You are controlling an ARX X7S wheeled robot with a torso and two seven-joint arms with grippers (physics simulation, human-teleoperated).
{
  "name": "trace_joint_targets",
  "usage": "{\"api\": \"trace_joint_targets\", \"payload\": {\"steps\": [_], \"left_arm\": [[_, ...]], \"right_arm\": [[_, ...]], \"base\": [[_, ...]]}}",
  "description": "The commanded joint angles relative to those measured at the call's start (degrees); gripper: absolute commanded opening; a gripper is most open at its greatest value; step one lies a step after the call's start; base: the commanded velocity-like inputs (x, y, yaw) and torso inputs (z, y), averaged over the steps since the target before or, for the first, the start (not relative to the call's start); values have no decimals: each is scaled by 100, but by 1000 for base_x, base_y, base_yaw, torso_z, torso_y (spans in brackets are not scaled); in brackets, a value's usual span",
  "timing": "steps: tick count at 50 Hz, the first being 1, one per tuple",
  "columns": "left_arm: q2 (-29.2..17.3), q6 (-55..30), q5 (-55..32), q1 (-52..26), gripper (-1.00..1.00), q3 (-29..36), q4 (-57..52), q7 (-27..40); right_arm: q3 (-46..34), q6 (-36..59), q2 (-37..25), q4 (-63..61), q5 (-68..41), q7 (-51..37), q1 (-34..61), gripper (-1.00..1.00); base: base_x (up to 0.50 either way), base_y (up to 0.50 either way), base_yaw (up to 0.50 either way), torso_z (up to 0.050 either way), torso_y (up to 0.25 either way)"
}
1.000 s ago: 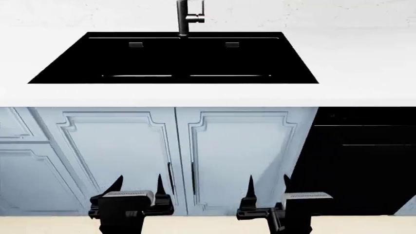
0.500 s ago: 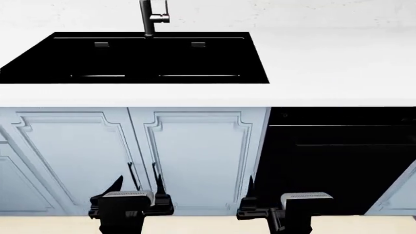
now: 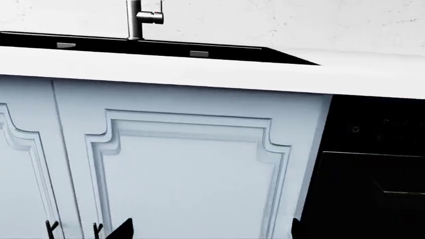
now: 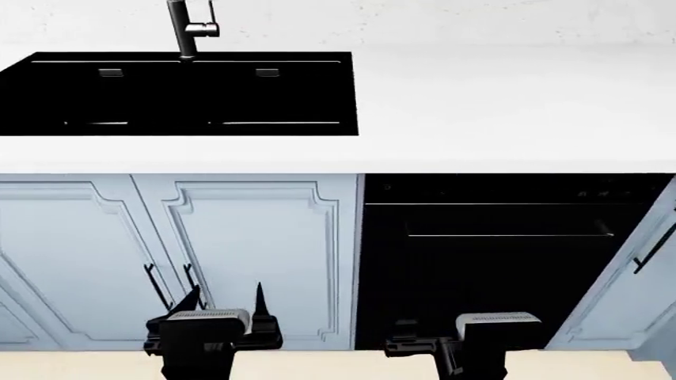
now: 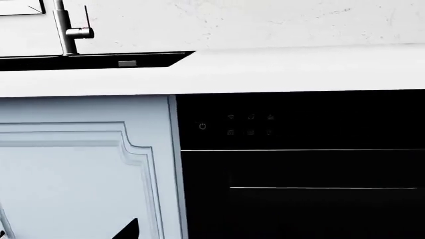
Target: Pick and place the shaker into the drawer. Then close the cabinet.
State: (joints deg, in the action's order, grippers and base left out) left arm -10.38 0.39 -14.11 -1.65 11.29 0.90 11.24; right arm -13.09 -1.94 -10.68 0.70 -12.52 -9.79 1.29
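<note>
The shaker and the drawer are out of view in every frame. The cabinet [image 4: 253,253] is a pale blue-grey unit with raised-panel doors, all shut, under a white countertop [image 4: 507,111]. My left gripper [image 4: 224,299] is held low in front of a cabinet door, open and holding nothing; the left wrist view shows its two dark fingertips [image 3: 125,229] far apart against the door panel [image 3: 192,174]. My right gripper [image 4: 435,307] hangs in front of the black appliance, open and empty. In the right wrist view only one fingertip [image 5: 129,230] stands out; the other is lost against the black.
A black sink [image 4: 180,95] with a metal faucet [image 4: 188,28] is set into the countertop at the left. A black built-in appliance [image 4: 507,261] fills the space right of the doors. Another pale cabinet front with a dark bar handle [image 4: 650,247] stands at the far right.
The whole view has shifted right along the counter: sink and faucet slid left, and the black appliance now fills the right half. Both grippers keep their pose and stay open.
</note>
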Motion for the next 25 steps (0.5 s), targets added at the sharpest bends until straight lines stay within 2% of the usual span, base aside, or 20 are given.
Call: {"api": "trace_joint_targets", "payload": {"steps": [1,7,22,25], "left_arm": [[-28,11,-30,-4,100,31,-5,32],[-42,26,-44,-4,100,46,1,45],[-71,47,-78,-14,100,83,16,84],[-77,52,-84,-16,100,90,18,92]], "right_arm": [[-33,-25,-21,11,-19,-35,9,100],[-44,-33,-32,15,-40,-50,11,100],[-126,68,-80,-25,61,-176,23,100],[-135,104,-102,-41,-7,-127,27,100]], "base": [[-1,-480,0,0,0],[-1,-497,0,0,0],[0,-4,0,0,0],[467,-1,0,0,0]]}}
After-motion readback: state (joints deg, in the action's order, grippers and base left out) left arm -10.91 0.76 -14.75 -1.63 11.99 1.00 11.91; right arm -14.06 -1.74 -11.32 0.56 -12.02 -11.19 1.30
